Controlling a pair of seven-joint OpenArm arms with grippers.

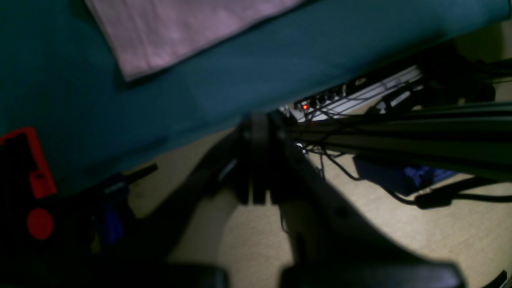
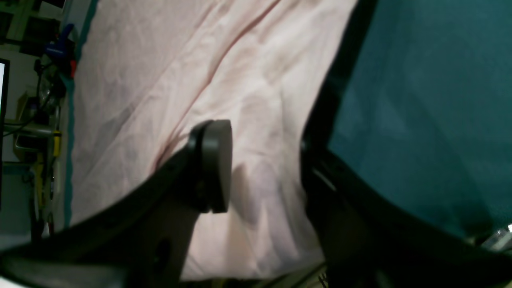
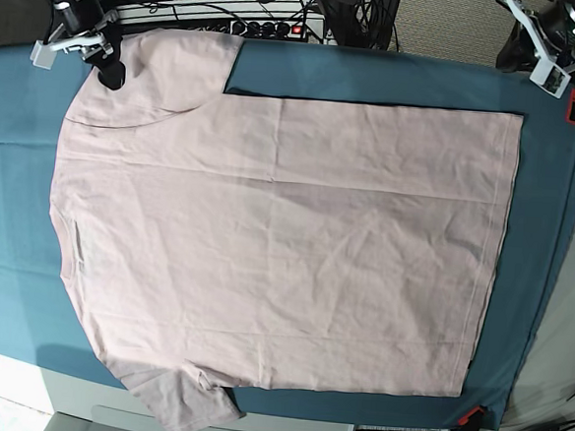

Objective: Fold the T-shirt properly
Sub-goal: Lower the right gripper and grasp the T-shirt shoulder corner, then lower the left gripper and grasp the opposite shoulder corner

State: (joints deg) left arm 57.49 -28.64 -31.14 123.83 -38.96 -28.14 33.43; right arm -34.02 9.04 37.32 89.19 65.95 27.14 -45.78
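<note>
The pale pink T-shirt lies spread flat on the teal table cloth, plain side up, sleeves at the left of the base view. My right gripper is at the far left sleeve. In the right wrist view its jaws stand apart over the T-shirt: one pad is above the fabric, and the other finger is at the sleeve's edge. My left gripper hovers at the far right corner, off the shirt. It is shut on nothing, with a corner of the T-shirt beyond it.
A power strip with a red light and cables lies behind the table's far edge. A red clamp grips the near right edge. The cloth ends close to the left gripper, with the floor below.
</note>
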